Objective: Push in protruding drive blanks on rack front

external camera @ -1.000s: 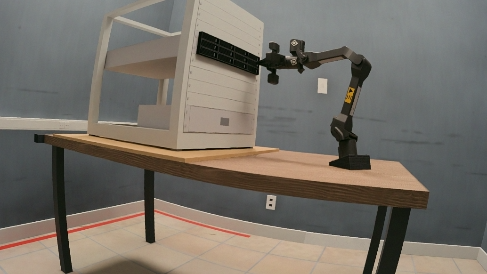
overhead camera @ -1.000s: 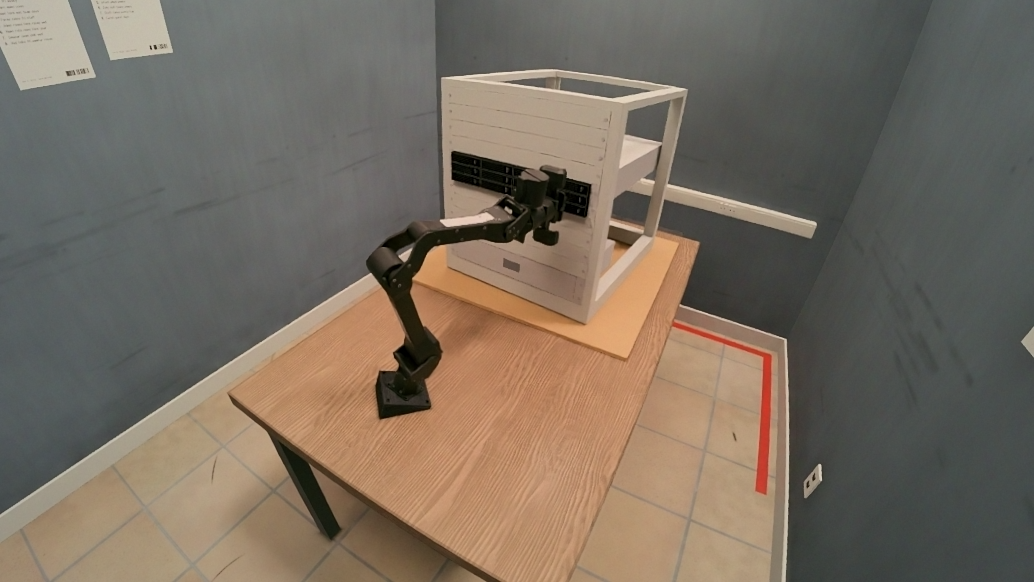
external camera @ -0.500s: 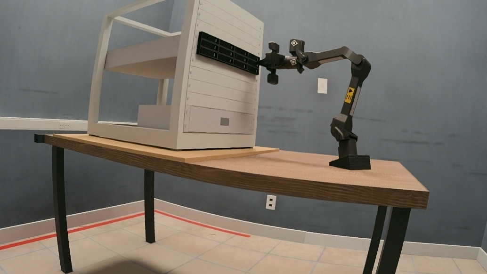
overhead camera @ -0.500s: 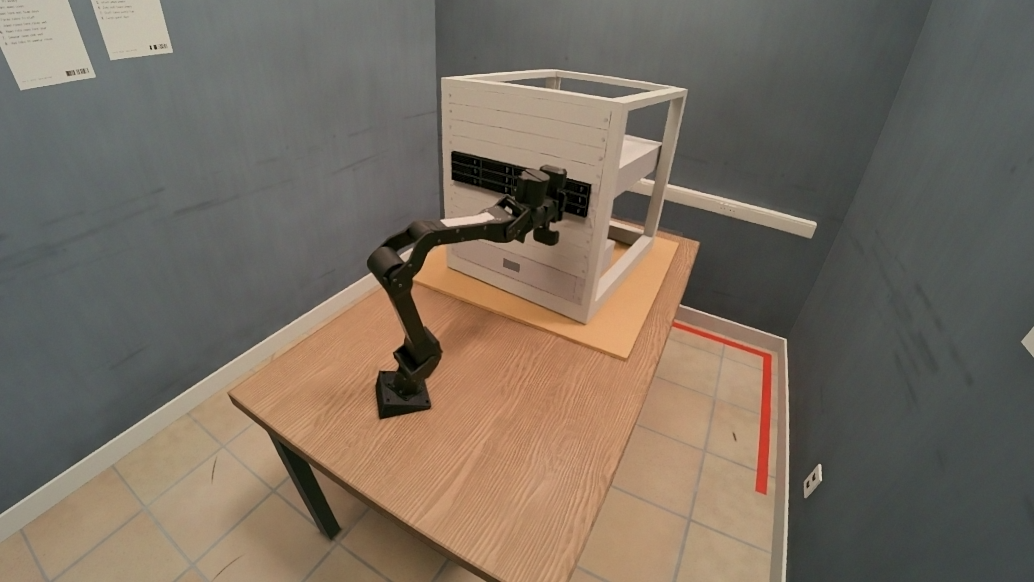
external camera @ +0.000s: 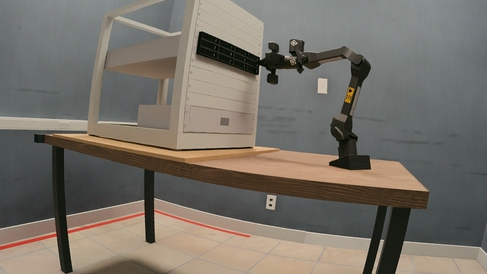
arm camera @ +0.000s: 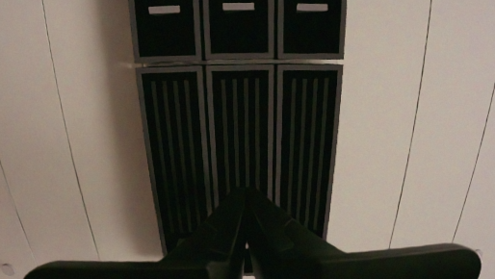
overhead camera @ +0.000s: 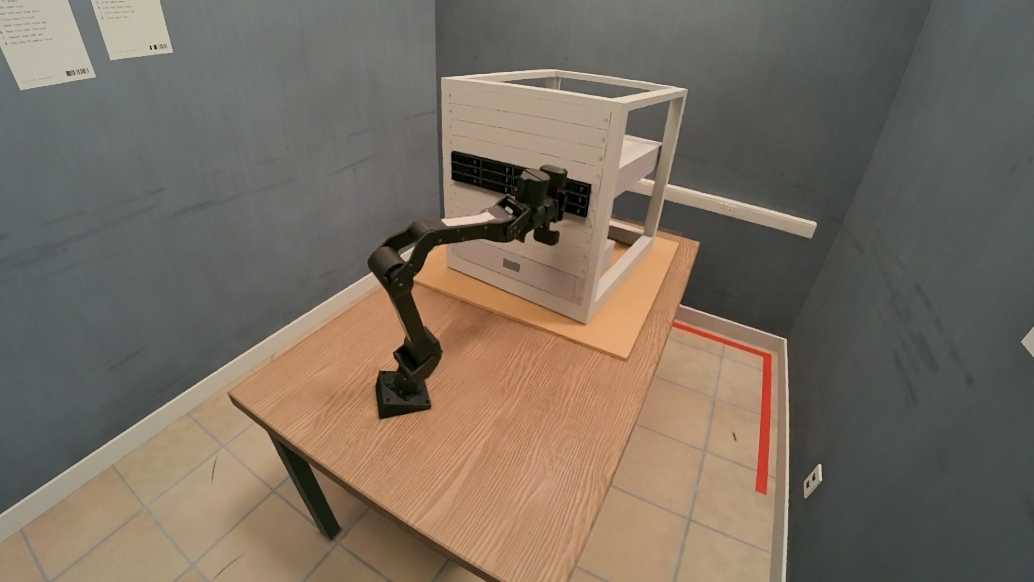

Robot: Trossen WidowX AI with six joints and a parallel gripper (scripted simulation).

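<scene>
- The pincer (overhead camera: pixel 562 204) (external camera: pixel 259 62) (arm camera: pixel 244 196) has its tips together with nothing between them, pointed straight at the rack's front.
- The coming push turns on that line: the middle drive blank (arm camera: pixel 242 130) lies directly ahead of the tips, its long axis running up the wrist view, with a neighbour on either side.
- The tips look to be at its face, though whether they touch it cannot be told.
- The drive blanks sit in a black bank across the front of the rack (overhead camera: pixel 528 260) (external camera: pixel 218 75), which stands upright on a board (overhead camera: pixel 615 339) (external camera: pixel 190 158) over the table (overhead camera: pixel 463 433) (external camera: pixel 306 176).
- A square, gentle push should suit the unfastened rack.

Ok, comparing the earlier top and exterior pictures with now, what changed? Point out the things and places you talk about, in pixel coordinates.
Nothing visibly changed. The arm (overhead camera: pixel 408 310) (external camera: pixel 354 79), the closed, empty pincer (overhead camera: pixel 562 198) (external camera: pixel 259 62) (arm camera: pixel 244 196) and the rack (overhead camera: pixel 616 137) (external camera: pixel 180 84) (arm camera: pixel 385 144) look the same, with nothing grasped or released.
</scene>
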